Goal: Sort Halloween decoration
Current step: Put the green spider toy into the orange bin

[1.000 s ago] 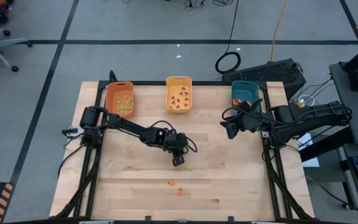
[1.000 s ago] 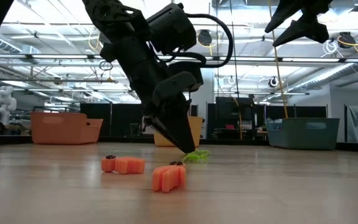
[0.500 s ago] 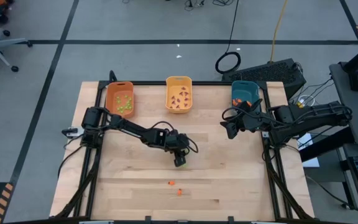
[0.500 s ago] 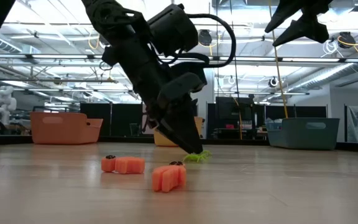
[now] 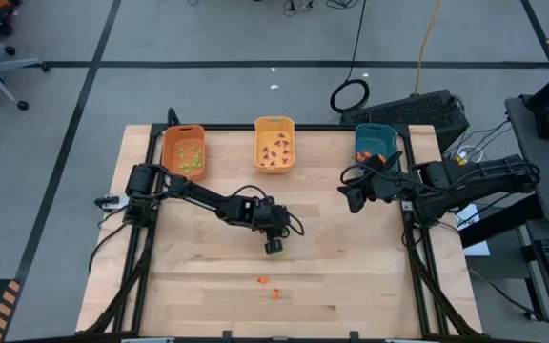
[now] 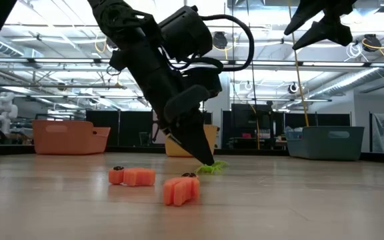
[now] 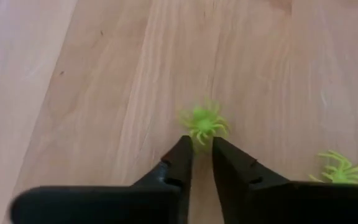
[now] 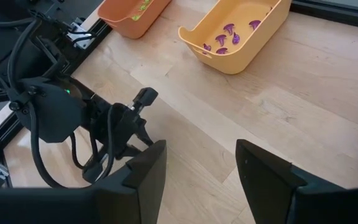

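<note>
Along the far edge of the table (image 5: 351, 286) the three bins already hold sorted trinkets: green ones in the orange bin (image 5: 184, 151), purple ones in the yellow bin (image 5: 274, 145), orange ones in the teal bin (image 5: 376, 143). Sorting looks mostly done. Left loose on the wood: two orange pieces (image 6: 180, 190) near the front edge, a green spider (image 7: 202, 123) mid-table, and a second green spider (image 7: 339, 168) just beside it (seen only in the left wrist view). Left gripper (image 7: 197, 148) is down at the tabletop, fingertips nearly together with a thin gap, their tips at the near edge of the green spider; whether a leg is actually pinched I cannot tell. Right gripper (image 8: 197, 163) hangs above the right side near the teal bin, fingers partly open, holding nothing.
</note>
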Tool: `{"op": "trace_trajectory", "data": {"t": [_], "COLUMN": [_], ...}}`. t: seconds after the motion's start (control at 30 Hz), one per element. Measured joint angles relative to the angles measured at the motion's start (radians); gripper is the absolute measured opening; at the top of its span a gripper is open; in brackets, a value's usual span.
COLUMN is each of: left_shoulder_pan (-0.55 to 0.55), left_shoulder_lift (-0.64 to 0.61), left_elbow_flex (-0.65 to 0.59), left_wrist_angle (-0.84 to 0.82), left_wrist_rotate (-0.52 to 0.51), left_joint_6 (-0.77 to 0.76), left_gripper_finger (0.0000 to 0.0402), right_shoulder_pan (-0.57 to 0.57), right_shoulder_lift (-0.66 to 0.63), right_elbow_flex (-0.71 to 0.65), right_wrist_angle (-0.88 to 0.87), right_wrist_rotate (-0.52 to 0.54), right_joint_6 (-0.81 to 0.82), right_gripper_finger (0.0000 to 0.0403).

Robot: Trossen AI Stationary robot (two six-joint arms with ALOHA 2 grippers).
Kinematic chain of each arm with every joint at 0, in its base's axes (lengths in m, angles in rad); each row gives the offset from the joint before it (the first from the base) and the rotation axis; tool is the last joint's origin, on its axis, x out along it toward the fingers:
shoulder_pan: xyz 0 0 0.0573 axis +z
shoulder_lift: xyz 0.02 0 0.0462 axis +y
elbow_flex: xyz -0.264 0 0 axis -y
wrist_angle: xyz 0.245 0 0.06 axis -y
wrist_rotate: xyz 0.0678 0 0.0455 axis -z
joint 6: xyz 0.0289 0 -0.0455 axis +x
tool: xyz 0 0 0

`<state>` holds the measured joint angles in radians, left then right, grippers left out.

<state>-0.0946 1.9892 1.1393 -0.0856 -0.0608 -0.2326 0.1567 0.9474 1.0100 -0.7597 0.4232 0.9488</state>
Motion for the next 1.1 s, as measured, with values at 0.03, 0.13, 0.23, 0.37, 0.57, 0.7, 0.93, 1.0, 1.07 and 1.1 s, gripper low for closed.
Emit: {"op": "trace_trajectory", "data": {"t": [0.03,0.13,0.23,0.37,0.57,0.7,0.93,1.0,1.07,1.1], "left_shoulder_pan": [0.001,0.008,0.015,0.024,0.034,0.035,0.036,0.038,0.040,0.040], "left_shoulder_lift": [0.001,0.001,0.001,0.001,-0.025,-0.059,-0.102,-0.116,-0.135,-0.147], "left_elbow_flex": [0.000,0.000,0.000,0.000,0.000,0.000,0.003,0.002,0.002,0.002], "left_wrist_angle": [0.001,0.002,0.003,0.003,-0.005,-0.004,-0.009,-0.012,-0.015,-0.018], "left_wrist_rotate": [0.000,0.012,0.026,0.029,0.034,0.034,0.034,0.034,0.034,0.034], "left_joint_6": [0.007,0.010,0.012,0.010,0.005,0.005,-0.018,-0.024,-0.024,-0.025], "left_gripper_finger": [0.0045,0.0010,0.0006,0.0001,0.0000,0.0000,0.0000,0.0000,0.0000,0.0000], "right_shoulder_pan": [0.000,0.000,0.000,0.000,0.000,0.000,0.003,0.003,0.003,0.003], "right_shoulder_lift": [0.000,0.000,0.000,0.000,0.000,0.001,0.039,0.057,0.073,0.079], "right_elbow_flex": [0.000,0.000,0.000,0.000,0.000,0.000,0.000,0.000,-0.001,-0.001], "right_wrist_angle": [0.000,0.000,0.000,0.000,0.000,0.000,0.002,0.009,0.008,0.012], "right_wrist_rotate": [0.000,0.000,0.000,0.000,0.000,-0.001,-0.058,-0.088,-0.109,-0.111], "right_joint_6": [0.000,0.000,0.000,0.000,0.000,-0.011,-0.092,-0.101,-0.100,-0.098], "right_gripper_finger": [0.0178,0.0178,0.0178,0.0178,0.0178,0.0178,0.0178,0.0178,0.0178,0.0178]}}
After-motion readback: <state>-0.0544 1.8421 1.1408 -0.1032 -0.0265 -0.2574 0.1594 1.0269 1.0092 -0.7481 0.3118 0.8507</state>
